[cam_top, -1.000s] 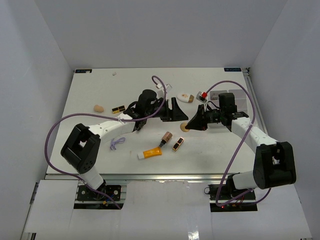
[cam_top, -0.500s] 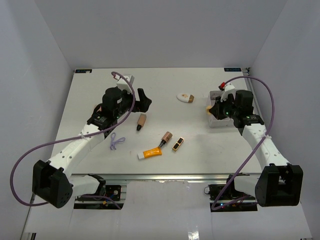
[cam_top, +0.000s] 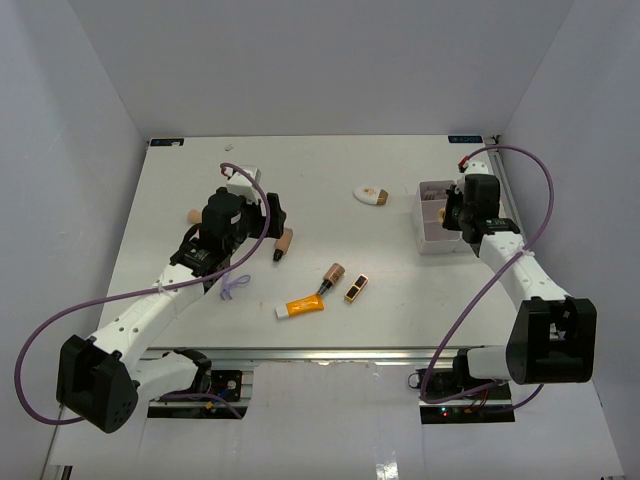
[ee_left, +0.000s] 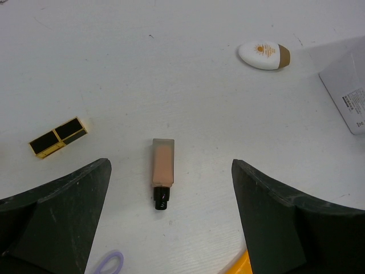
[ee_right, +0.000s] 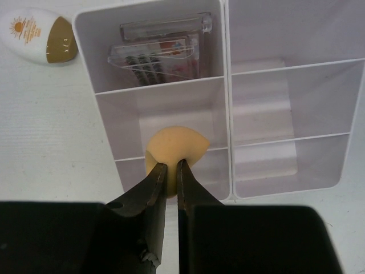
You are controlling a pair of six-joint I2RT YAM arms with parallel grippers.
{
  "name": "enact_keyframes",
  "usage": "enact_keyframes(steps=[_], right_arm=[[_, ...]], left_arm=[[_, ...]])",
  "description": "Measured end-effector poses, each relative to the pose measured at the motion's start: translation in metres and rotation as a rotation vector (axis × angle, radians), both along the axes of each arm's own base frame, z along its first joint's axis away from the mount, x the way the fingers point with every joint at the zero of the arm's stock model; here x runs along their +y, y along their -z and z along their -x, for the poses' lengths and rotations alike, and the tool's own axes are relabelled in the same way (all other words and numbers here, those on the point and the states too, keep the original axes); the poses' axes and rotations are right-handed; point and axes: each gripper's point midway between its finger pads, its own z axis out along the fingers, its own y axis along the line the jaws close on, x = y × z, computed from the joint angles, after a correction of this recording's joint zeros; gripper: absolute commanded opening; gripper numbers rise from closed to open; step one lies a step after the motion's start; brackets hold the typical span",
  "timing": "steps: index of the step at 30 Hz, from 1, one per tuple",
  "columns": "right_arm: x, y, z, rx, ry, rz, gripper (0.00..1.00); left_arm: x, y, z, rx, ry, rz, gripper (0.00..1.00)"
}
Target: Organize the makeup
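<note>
My right gripper (ee_right: 171, 168) is shut on a beige sponge (ee_right: 174, 147), held over the middle left compartment of the white tray (ee_right: 227, 74). Pink-printed packets (ee_right: 159, 48) lie in the compartment beyond it. My left gripper (ee_left: 171, 228) stands open above a beige tube with a black cap (ee_left: 162, 171), not touching it. On the table lie a white oval compact (cam_top: 371, 195), a brown lipstick (cam_top: 333, 273), a black-gold case (cam_top: 356, 288), an orange tube (cam_top: 305, 305) and a purple loop (cam_top: 233, 285). A second black-gold case (ee_left: 59, 137) shows in the left wrist view.
The tray (cam_top: 432, 243) sits near the table's right edge, under my right gripper (cam_top: 447, 212). Another beige sponge (cam_top: 192, 215) peeks out to the left of my left arm. White walls close in the table on three sides.
My right gripper carried the sponge from mid-table rightwards to above the tray. My left arm swung back to the left, jaws opened wider, and the beige tube now lies on the table.
</note>
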Motion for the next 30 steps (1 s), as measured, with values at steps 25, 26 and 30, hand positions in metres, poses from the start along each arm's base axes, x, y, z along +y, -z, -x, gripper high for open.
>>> enact_keyframes(steps=[25, 26, 30], right_arm=[[0.005, 0.02, -0.029, 0.045, 0.016, -0.024, 0.63], [0.005, 0.018, -0.029, 0.04, 0.014, -0.025, 0.63], [0.008, -0.005, -0.027, -0.016, -0.015, -0.029, 0.62]], left_arm=[[0.0, -0.001, -0.001, -0.006, 0.002, -0.005, 0.98], [0.0, 0.0, -0.001, -0.005, 0.003, -0.006, 0.98], [0.0, 0.001, -0.001, -0.001, 0.002, -0.008, 0.89]])
